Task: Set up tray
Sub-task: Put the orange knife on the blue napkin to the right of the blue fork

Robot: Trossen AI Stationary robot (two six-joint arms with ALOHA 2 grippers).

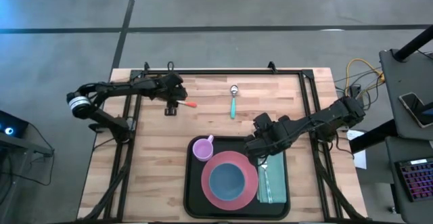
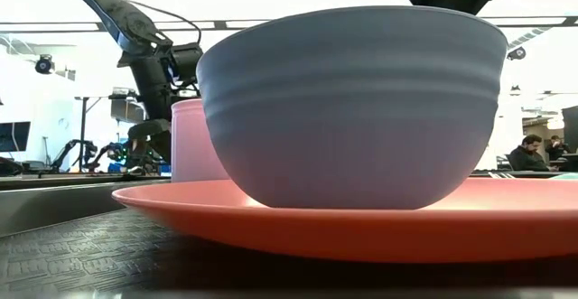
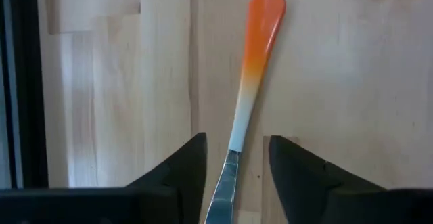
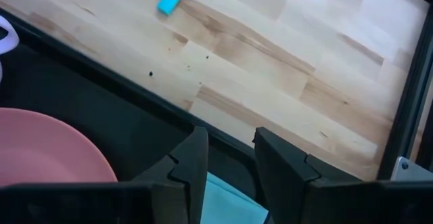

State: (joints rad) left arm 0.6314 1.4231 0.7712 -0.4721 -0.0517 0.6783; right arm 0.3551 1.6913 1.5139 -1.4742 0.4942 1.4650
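The black tray (image 1: 194, 183) sits at the table's near edge. It holds a pink plate (image 1: 211, 195) with a blue bowl (image 1: 226, 178), a lilac cup (image 1: 202, 149) and a folded teal napkin (image 1: 272, 185). My right gripper (image 4: 230, 139) is open and hovers over the tray's far right corner, above the napkin's far end (image 4: 226, 195). My left gripper (image 3: 233, 143) is open at the table's far left. Its fingers stand on either side of the metal shaft of an orange-handled utensil (image 3: 260, 34), which lies flat on the wood. A teal-handled spoon (image 1: 233, 102) lies at the far middle.
Black rails (image 1: 310, 109) run along the table's left, right and far edges. Bare wood (image 1: 155, 156) lies left of the tray and between the tray and the spoon. In the low view the bowl (image 2: 352, 109) and plate (image 2: 361, 231) fill the foreground. A person sits far behind.
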